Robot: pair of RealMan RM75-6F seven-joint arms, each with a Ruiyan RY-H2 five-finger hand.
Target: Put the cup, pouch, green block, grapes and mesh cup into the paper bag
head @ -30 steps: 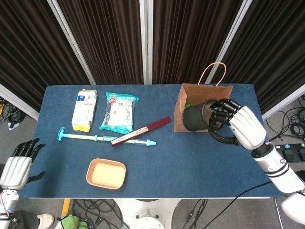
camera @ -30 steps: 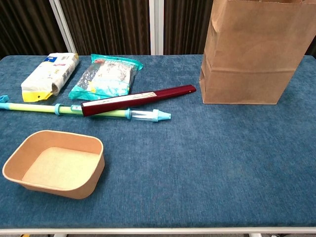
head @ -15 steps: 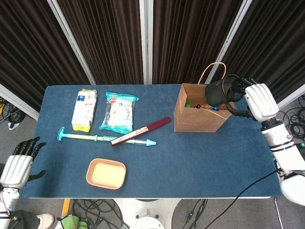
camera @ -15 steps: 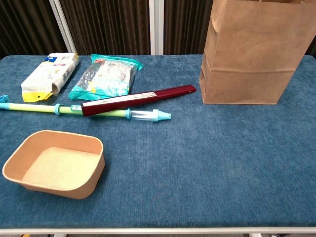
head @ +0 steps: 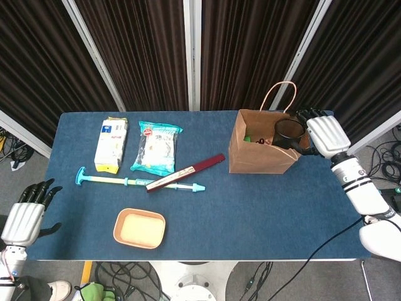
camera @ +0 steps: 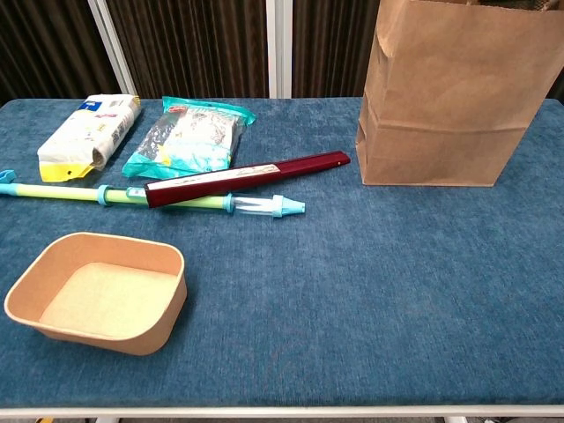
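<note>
Dark round mesh cup (head: pixel 287 131) in mouth of paper bag beside open right hand (head: pixel 321 133); left hand (head: pixel 22 218) fingers apart, empty.

Mesh cup (head: pixel 287 132) in paper bag (head: pixel 260 157) (table's (head: pixel 250 207) right).

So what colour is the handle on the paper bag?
The handle of the paper bag is pale orange-pink, best seen in the head view.

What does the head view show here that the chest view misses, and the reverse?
Only the head view shows both hands: the right hand open beside the mesh cup in the mouth of the bag, the left hand open off the table edge. It also shows the bag's handle and inside. The chest view adds only the tray's side wall up close. Both show the bag, tray, two packets, syringe and red stick.
</note>
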